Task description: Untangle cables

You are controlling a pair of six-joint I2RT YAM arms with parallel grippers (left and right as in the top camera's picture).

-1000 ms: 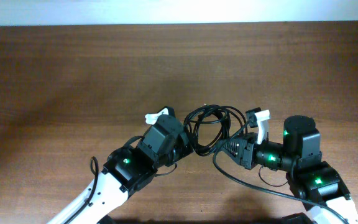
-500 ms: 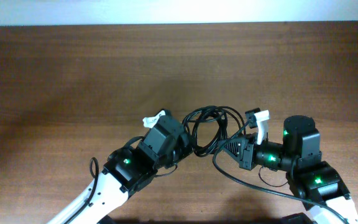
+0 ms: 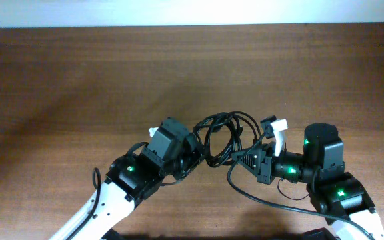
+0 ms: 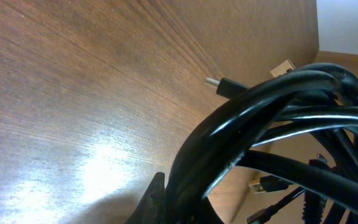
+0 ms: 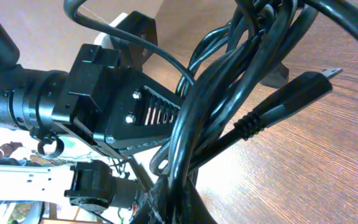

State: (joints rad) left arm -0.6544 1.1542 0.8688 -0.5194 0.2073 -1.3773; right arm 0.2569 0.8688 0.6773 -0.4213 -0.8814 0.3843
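Observation:
The cables (image 3: 224, 135) form a tangled bundle of black loops hanging between my two arms over the wooden table (image 3: 79, 80). My left gripper (image 3: 199, 155) is shut on the bundle's left side. In the left wrist view the thick black strands (image 4: 278, 118) run up from my left gripper (image 4: 188, 205), with a silver-tipped plug (image 4: 224, 84) and a USB plug (image 4: 263, 185) beside them. My right gripper (image 3: 240, 159) is shut on the bundle's right side. Seen from the right wrist, several strands (image 5: 229, 81) rise out of my right gripper (image 5: 174, 198), and a plug (image 5: 300, 87) sticks out to the right.
One long black cord (image 3: 265, 199) trails from the right wrist camera down along the right arm. The left arm's black gripper body (image 5: 114, 109) fills the left of the right wrist view, close behind the bundle. A white wall (image 3: 192, 12) borders the table's far edge.
My right gripper has shut on the cables. The left arm has shifted a little left and the bundle's loops have drawn slightly taller and narrower.

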